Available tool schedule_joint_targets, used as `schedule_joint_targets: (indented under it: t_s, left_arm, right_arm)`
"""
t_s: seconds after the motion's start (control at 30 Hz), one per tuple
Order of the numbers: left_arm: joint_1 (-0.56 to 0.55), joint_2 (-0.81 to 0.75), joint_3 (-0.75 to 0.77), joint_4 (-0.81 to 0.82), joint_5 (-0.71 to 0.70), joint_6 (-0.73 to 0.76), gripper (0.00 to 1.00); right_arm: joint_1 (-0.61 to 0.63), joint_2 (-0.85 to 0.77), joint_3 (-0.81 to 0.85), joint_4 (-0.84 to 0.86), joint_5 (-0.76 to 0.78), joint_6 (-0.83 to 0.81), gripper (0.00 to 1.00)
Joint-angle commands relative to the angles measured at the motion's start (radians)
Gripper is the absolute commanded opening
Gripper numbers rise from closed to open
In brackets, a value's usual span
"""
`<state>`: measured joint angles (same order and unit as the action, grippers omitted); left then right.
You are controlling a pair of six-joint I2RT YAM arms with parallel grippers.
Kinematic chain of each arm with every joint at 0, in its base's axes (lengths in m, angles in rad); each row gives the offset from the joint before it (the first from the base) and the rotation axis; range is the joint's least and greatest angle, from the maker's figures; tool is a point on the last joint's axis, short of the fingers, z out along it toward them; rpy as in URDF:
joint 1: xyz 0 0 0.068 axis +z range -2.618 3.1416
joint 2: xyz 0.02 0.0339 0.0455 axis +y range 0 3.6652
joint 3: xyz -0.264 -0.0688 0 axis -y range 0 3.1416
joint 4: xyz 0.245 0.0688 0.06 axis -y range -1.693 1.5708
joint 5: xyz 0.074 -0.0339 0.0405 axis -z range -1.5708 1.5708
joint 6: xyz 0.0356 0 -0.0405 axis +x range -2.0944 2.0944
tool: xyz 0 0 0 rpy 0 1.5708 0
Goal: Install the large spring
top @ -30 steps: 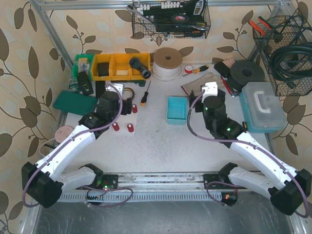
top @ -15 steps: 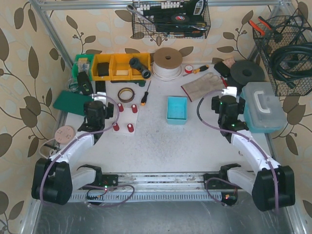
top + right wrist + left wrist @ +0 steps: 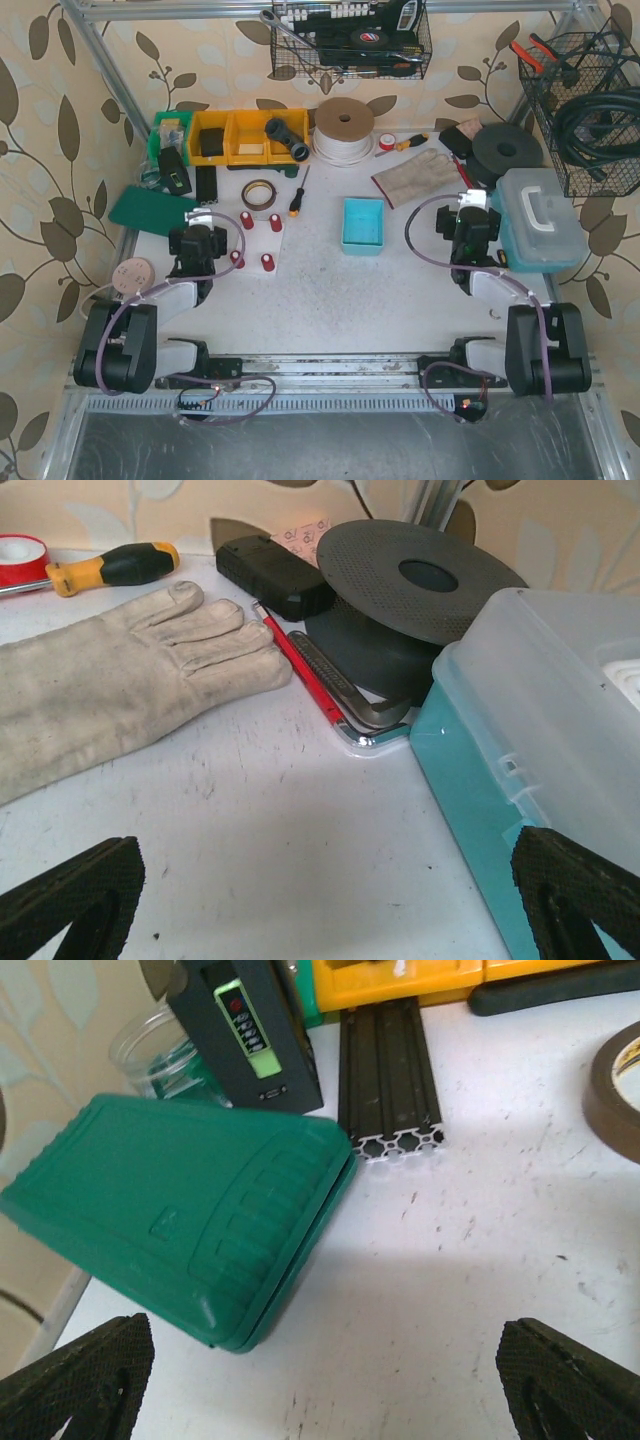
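The white tabletop (image 3: 330, 290) is crowded along its back edge. The left tool (image 3: 320, 1385) hangs wide open and empty near the green case (image 3: 180, 1230). The right tool (image 3: 325, 900), equally spread and holding nothing, faces the teal clear-lidded box (image 3: 540, 740) and the work glove (image 3: 120, 690). Four red pegs (image 3: 267, 262) stand on a white plate (image 3: 262, 240) near the left tool. No large spring can be picked out in any view. It is probably light, springy steel with slick round coils, so it is best pinched across the coils near mid-length.
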<state>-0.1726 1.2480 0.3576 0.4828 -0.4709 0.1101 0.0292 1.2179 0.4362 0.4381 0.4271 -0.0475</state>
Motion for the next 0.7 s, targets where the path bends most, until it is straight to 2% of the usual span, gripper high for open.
schedule_joint_targets:
  t_s: [0.0, 0.1, 0.33, 0.57, 0.67]
  left_arm:
    - [0.018, 0.023, -0.058, 0.231, -0.026, -0.042, 0.95]
    - [0.026, 0.044, -0.081, 0.326, 0.005, -0.02, 0.95]
    - [0.055, 0.146, -0.08, 0.403, 0.068, -0.029, 0.95]
    - [0.133, 0.212, -0.115, 0.499, 0.069, -0.115, 0.95]
    - [0.148, 0.217, -0.093, 0.454, 0.097, -0.125, 0.95]
  right_arm:
    - [-0.046, 0.048, -0.008, 0.114, -0.115, 0.036, 1.0]
    - [-0.061, 0.096, -0.023, 0.165, -0.164, 0.037, 0.99]
    - [-0.063, 0.206, -0.077, 0.342, -0.237, 0.01, 0.99]
    - [-0.06, 0.271, -0.09, 0.426, -0.33, -0.026, 1.0]
    - [-0.06, 0.276, -0.096, 0.439, -0.335, -0.028, 1.0]
